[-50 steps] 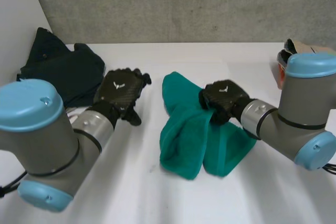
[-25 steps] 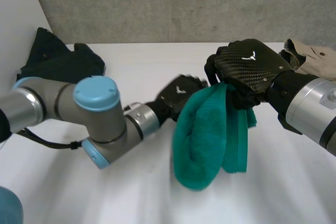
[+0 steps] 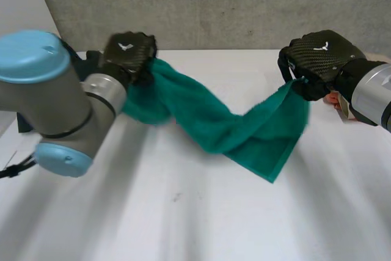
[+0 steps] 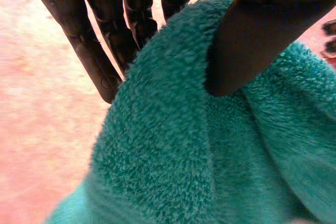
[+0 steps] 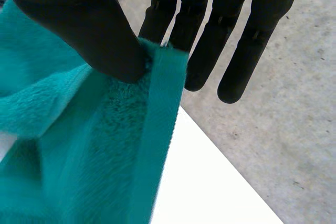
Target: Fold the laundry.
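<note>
Where the left arm ends at the far left of the white table (image 3: 183, 212), the left hand (image 3: 127, 53) pinches one end of the teal towel (image 3: 214, 120) between thumb and fingers. The towel sags rightward in a twisted band. At the right, the right hand (image 3: 317, 59) grips its hemmed edge, thumb against fingers, a loose corner hanging below.

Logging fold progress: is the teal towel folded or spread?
Neither. The teal towel hangs twisted and sagging between the left hand and the right hand, each pinching one end.
</note>
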You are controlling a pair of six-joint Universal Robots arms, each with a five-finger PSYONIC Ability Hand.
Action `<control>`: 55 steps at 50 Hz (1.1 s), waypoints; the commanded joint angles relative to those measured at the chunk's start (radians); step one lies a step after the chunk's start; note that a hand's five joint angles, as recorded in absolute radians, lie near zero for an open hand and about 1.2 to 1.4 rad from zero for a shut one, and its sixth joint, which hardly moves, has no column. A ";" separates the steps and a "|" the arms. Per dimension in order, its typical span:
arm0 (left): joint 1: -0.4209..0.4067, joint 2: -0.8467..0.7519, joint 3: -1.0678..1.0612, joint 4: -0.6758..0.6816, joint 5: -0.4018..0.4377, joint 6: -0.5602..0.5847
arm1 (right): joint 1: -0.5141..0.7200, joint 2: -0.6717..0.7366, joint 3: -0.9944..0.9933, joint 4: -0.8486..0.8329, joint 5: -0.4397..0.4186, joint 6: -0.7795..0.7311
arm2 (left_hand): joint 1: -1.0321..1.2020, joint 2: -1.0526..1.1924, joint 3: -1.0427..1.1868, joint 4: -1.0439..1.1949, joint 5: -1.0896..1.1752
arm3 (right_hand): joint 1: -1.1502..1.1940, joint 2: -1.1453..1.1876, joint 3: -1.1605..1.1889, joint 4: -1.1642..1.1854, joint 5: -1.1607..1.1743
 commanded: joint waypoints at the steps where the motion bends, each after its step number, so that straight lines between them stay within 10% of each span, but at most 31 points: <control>1: 0.055 0.190 -0.207 -0.052 -0.001 0.069 | -0.005 0.021 -0.001 -0.001 0.047 -0.041 | 0.238 0.202 0.209 0.200 0.266 | 0.327 0.220 0.210 0.200 0.205; 23: 0.077 0.120 -0.212 -0.173 -0.008 0.235 | 0.037 0.289 -0.087 -0.076 0.233 -0.221 | 0.238 0.202 0.209 0.200 0.266 | 0.327 0.220 0.210 0.200 0.205; 35: 0.020 0.172 -0.095 -0.559 0.015 0.007 | 0.038 0.263 -0.096 -0.173 0.283 -0.238 | 0.238 0.202 0.209 0.200 0.266 | 0.327 0.220 0.210 0.200 0.205; 55: 0.077 0.051 0.011 -0.500 0.151 -0.144 | 0.080 0.436 -0.182 -0.206 0.317 -0.236 | 0.238 0.202 0.209 0.200 0.266 | 0.327 0.220 0.210 0.200 0.205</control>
